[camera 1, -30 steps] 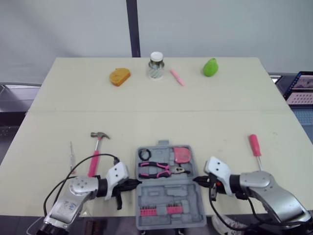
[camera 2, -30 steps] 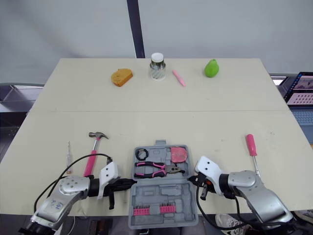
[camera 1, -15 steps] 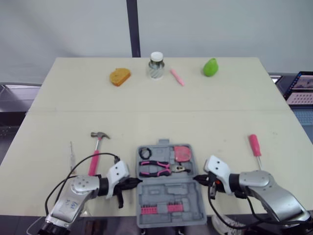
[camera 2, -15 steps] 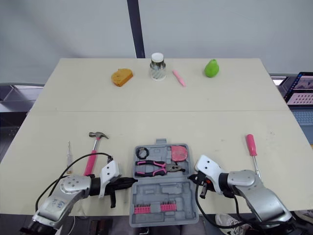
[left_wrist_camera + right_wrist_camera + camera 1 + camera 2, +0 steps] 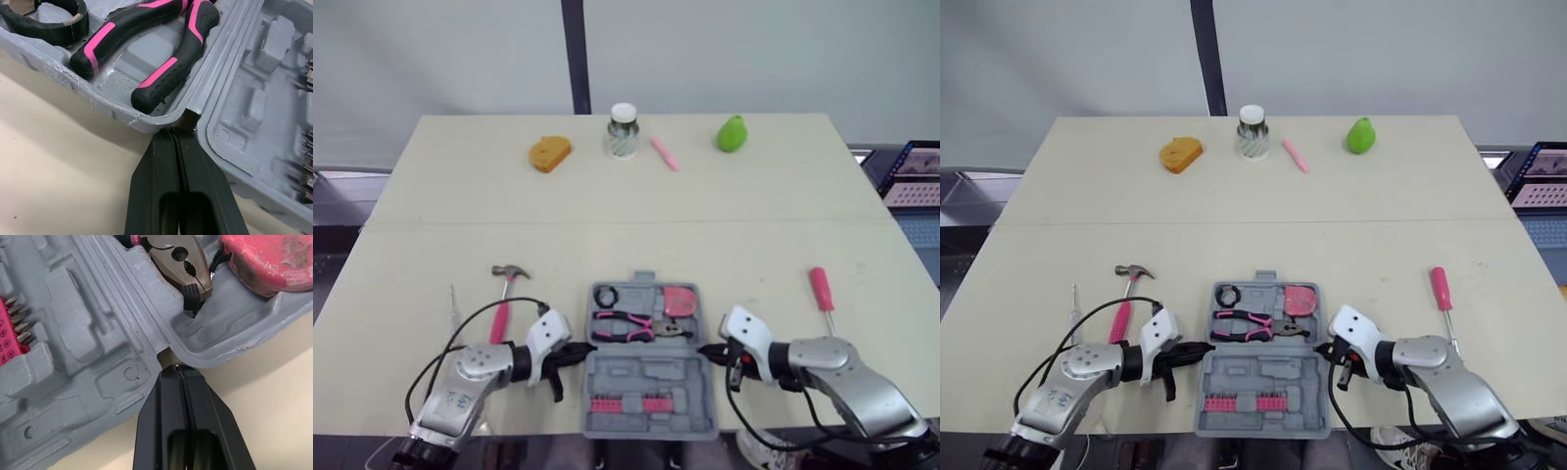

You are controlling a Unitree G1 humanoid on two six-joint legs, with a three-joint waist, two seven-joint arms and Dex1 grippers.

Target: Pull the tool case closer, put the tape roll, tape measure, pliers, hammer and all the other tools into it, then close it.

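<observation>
While the left gripper [image 5: 587,349] and right gripper [image 5: 703,352], fingers pressed together and empty, butt the hinge notches at 9 and 3 o'clock, the case [image 5: 646,380] has slid slightly toward 12, off the desk's [image 5: 724,225] near edge. It now sits well seated for loading.

Pliers [image 5: 631,325] are inside. The hammer [image 5: 501,308] at 9 and the screwdriver [image 5: 821,294] at 3 are still out.

No brand is legible, only cross marks on the bit strip [image 5: 12,333].
</observation>
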